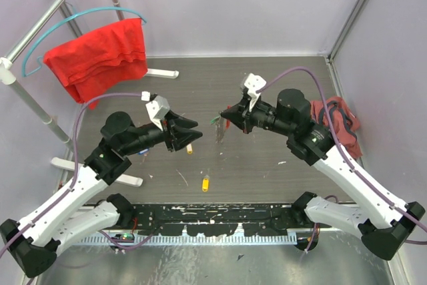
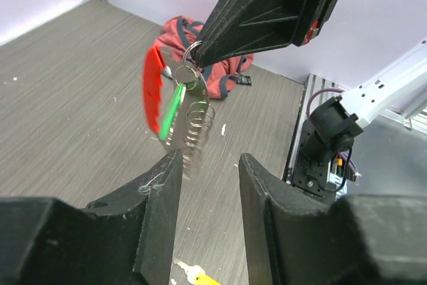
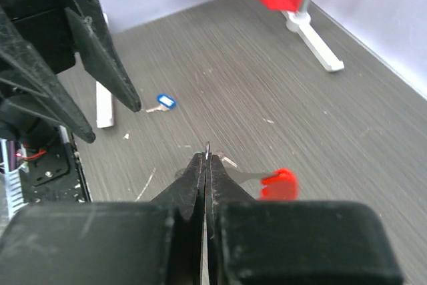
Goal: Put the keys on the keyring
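Observation:
My right gripper (image 1: 224, 117) is shut on the small ring at the top of the keyring (image 2: 193, 55) and holds it above the table. Below it hang the red bar (image 2: 153, 91), a green-tagged key (image 2: 173, 110) and the wavy metal loop (image 2: 197, 131). In the right wrist view the shut gripper (image 3: 207, 158) shows the ring edge and the blurred red bar (image 3: 279, 182). My left gripper (image 1: 192, 131) is open and empty, just left of and below the hanging loop (image 2: 209, 163). A yellow key (image 1: 205, 183), a second yellow key (image 1: 190, 150) and a blue key (image 3: 163, 102) lie on the table.
A red cloth (image 1: 100, 55) hangs on a blue hanger over a white rack at back left. The rack's white foot (image 3: 313, 41) lies on the table. A small red bag (image 1: 339, 119) sits at the right wall. A black rail (image 1: 213, 221) runs along the near edge.

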